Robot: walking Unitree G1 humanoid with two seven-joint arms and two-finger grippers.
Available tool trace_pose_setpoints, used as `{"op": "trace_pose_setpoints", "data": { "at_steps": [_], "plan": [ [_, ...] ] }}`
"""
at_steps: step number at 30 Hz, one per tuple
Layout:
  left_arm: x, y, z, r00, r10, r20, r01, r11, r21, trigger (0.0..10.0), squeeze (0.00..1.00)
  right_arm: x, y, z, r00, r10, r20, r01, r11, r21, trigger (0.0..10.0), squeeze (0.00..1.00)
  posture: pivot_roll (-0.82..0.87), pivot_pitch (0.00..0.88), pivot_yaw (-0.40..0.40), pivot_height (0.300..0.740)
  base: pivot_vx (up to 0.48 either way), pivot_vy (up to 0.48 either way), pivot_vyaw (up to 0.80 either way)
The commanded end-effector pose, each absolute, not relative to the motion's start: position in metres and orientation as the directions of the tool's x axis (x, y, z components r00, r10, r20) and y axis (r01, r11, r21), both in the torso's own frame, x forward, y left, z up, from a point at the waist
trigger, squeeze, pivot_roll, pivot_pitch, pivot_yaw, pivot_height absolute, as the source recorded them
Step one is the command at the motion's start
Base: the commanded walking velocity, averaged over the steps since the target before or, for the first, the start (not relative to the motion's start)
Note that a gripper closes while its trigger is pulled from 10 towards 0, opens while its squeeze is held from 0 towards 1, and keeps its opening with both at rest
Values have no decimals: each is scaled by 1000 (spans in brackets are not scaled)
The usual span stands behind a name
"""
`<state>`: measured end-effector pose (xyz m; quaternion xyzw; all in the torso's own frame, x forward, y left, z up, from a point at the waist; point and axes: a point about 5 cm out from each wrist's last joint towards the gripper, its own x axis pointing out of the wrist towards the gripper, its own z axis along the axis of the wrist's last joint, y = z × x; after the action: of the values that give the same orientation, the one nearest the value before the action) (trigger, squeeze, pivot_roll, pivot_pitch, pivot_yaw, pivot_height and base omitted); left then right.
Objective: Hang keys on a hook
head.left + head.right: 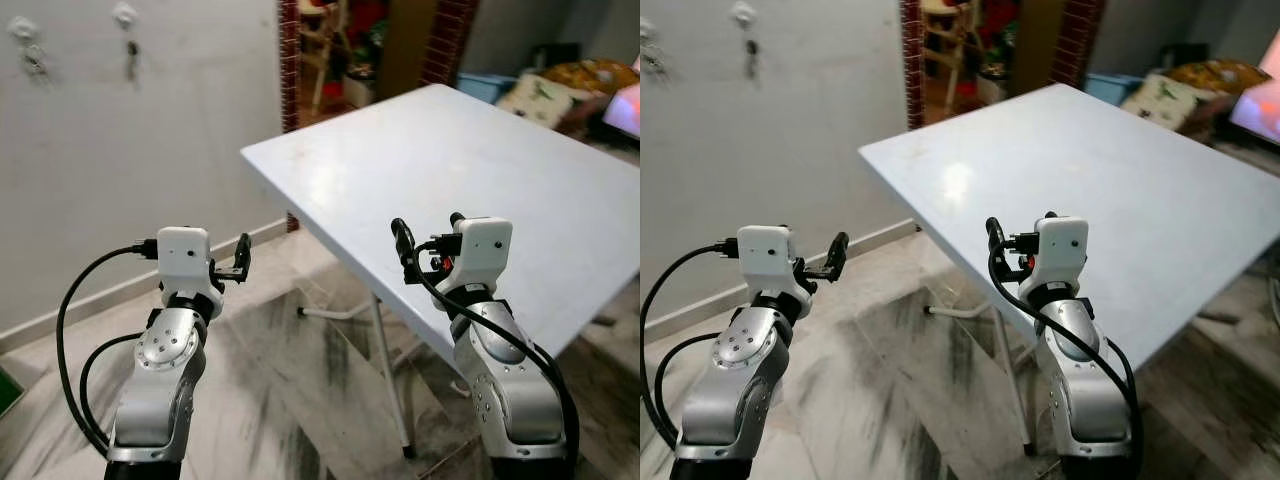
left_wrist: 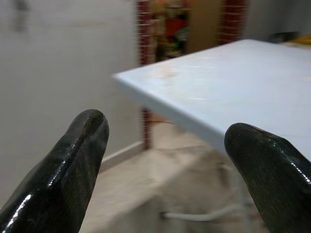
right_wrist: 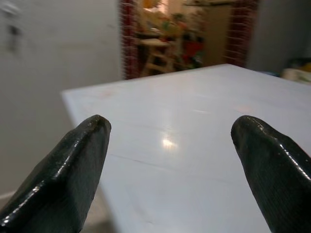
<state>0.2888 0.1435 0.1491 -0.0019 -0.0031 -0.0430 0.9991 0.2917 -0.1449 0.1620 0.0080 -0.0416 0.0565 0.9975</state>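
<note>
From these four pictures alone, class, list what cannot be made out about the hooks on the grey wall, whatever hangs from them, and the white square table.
- Two white wall hooks: too small in the left eye view to tell their shape.
- Dark item hanging under one hook: too small to confirm as keys; a blur in the right wrist view.
- White square table: its right side is cut off by the frame edge.
- Table legs: partly hidden under the tabletop.

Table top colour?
White, with a glossy sheen; the table shows best in the right eye view.
</note>
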Motion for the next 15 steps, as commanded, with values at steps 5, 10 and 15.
{"op": "trace_pose_setpoints", "data": {
  "at_steps": [5, 10, 15],
  "plan": [
    [287, 147, 149, 995, -103, -3, 103, 995, 9, 10000, 0, 295, -147, 164, 993, 82, 90, -81, 997, -6, 10000, 0, 16, 0, 29, 740, 0, 0, -784],
    [290, 148, 144, 992, -118, -33, 119, 993, 11, 10000, 0, 295, -154, 162, 995, 50, 81, -48, 998, -27, 10000, 0, 13, 0, 30, 740, 0, 0, -783],
    [294, 150, 144, 992, -121, -40, 121, 992, 19, 10000, 0, 298, -160, 164, 996, 20, 83, -18, 999, -28, 10000, 0, 2, 0, 34, 740, 0, 0, -783]
  ]
}}
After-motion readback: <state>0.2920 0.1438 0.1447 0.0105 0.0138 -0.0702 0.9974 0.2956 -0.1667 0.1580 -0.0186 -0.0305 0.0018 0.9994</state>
